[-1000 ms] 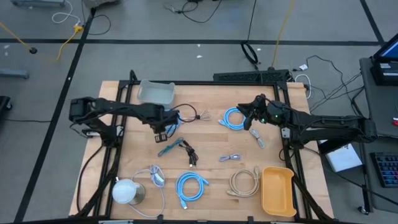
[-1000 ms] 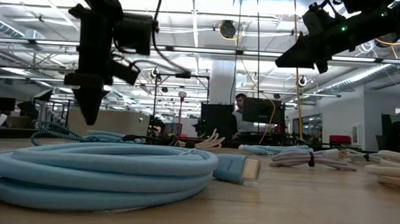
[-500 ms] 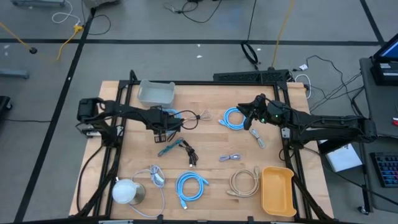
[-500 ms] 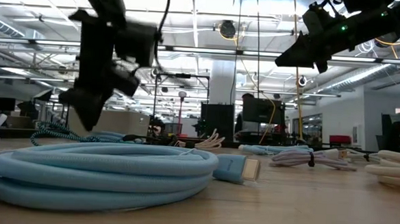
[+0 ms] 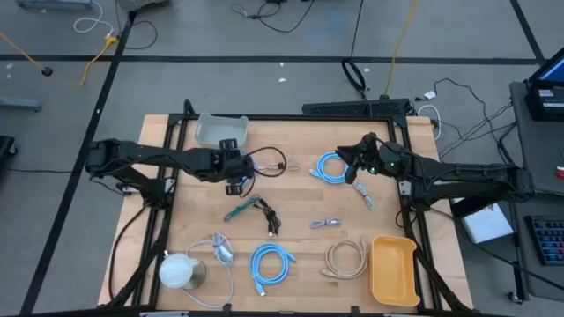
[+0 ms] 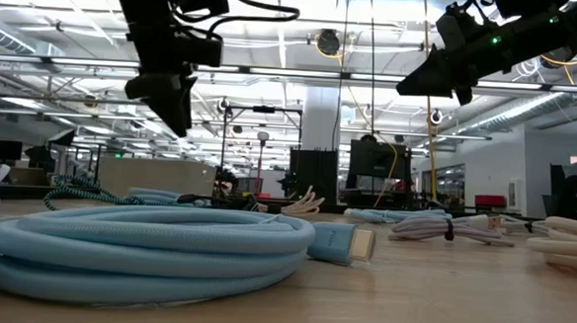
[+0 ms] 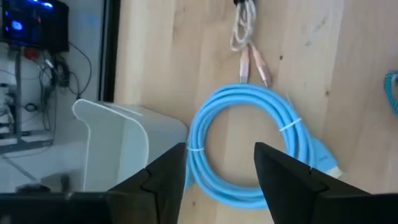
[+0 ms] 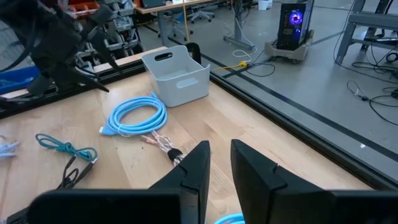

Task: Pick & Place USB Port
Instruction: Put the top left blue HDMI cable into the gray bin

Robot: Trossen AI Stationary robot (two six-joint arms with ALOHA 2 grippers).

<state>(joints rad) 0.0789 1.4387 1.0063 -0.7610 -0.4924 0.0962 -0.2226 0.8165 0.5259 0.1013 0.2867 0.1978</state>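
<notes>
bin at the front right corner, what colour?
Yellow-orange bin, clearest in the high view.

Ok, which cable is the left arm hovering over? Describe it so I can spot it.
Find the grey bin at the table's far left corner. Beside it lies a light blue cable coil, under the left gripper. Unlike the other blue coils, it touches a pale pinkish-white cable.

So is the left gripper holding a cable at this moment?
No. In the left wrist view the left gripper is open and empty, with the blue cable coil lying on the table beyond it.
</notes>
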